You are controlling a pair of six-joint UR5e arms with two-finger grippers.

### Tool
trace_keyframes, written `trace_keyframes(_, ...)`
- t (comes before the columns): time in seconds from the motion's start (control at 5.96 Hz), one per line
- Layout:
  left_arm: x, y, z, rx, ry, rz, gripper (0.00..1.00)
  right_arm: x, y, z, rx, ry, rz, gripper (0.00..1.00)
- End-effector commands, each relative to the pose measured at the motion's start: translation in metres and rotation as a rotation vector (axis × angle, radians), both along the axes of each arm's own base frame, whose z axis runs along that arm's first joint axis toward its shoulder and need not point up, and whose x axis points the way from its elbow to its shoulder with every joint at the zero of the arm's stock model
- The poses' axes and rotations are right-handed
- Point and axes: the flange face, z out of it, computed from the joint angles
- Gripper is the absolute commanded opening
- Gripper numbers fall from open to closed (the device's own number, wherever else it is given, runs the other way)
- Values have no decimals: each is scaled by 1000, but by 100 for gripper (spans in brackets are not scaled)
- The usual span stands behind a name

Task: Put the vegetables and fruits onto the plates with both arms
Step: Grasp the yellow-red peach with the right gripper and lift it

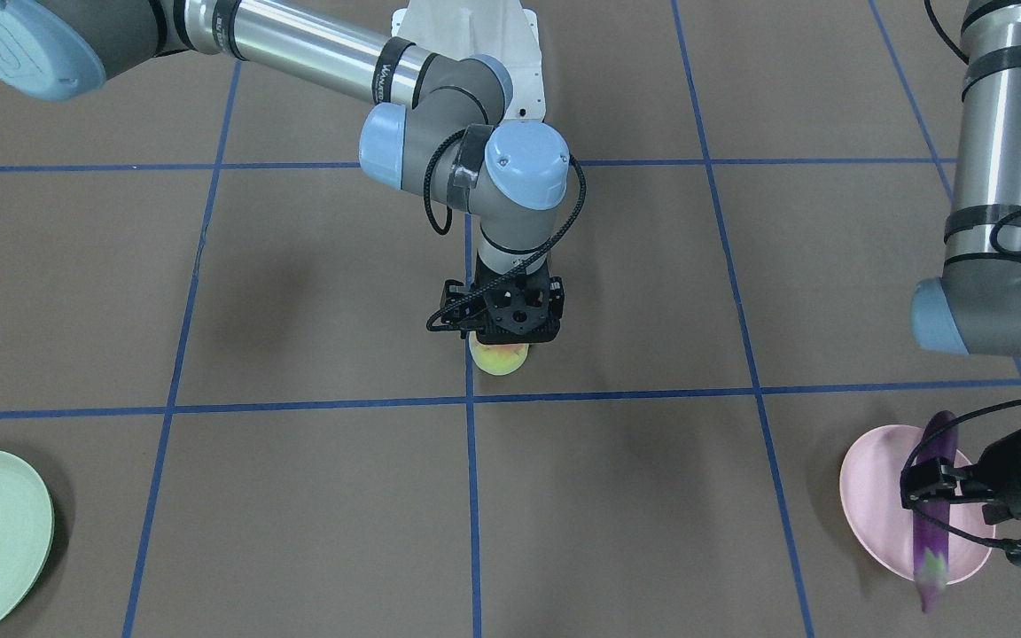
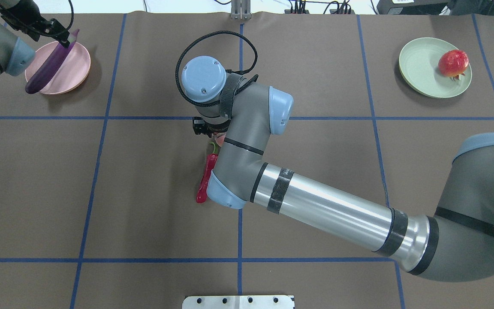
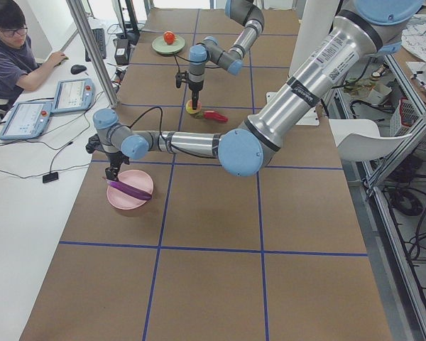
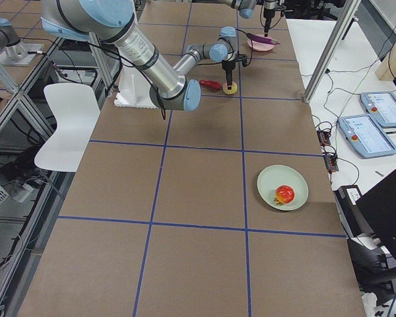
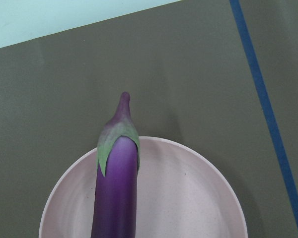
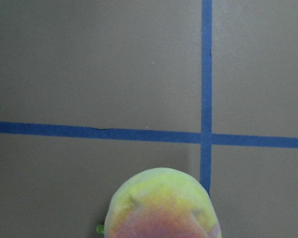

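Observation:
My left gripper [image 1: 929, 486] is open over the long purple eggplant [image 1: 929, 540], which lies across the pale pink plate [image 1: 874, 496] with both ends past the rim. The left wrist view shows the eggplant [image 5: 116, 188] with its stem end past the plate's rim. My right gripper [image 1: 509, 335] points straight down at the table's middle, open at the yellow-pink peach [image 1: 497, 359], which sits at table level. The peach [image 6: 164, 208] fills the bottom of the right wrist view. The red chili [image 2: 206, 176] lies beside it, partly under my right arm. The red-orange bumpy ball [image 2: 453, 63] rests on the pale green plate [image 2: 423, 73].
Brown table with a blue tape grid [image 1: 471, 496]. My right forearm [image 2: 328, 210] stretches across the table's centre. An operator [image 3: 7, 50] sits at a side desk with tablets. The white base block [image 2: 238, 301] is at the near edge.

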Motion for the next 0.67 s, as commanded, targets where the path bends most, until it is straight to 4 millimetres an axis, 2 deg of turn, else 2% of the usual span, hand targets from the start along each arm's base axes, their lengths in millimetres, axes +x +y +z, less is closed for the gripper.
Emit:
trace_keyframes(0.0, 0, 1, 0, 4, 2, 1, 100, -9, 8, 7, 39, 22, -1, 85)
trace_keyframes(0.17, 0, 1, 0, 4, 2, 1, 100, -7, 7, 2, 38, 10, -4, 22)
trace_keyframes(0.34, 0, 1, 0, 6, 3, 1, 100, 1, 2, -3, 43, 0, 3, 0)
trace_keyframes(0.5, -1, 2, -4, 11, 7, -3, 100, 38, -19, -12, 39, -41, 17, 0)
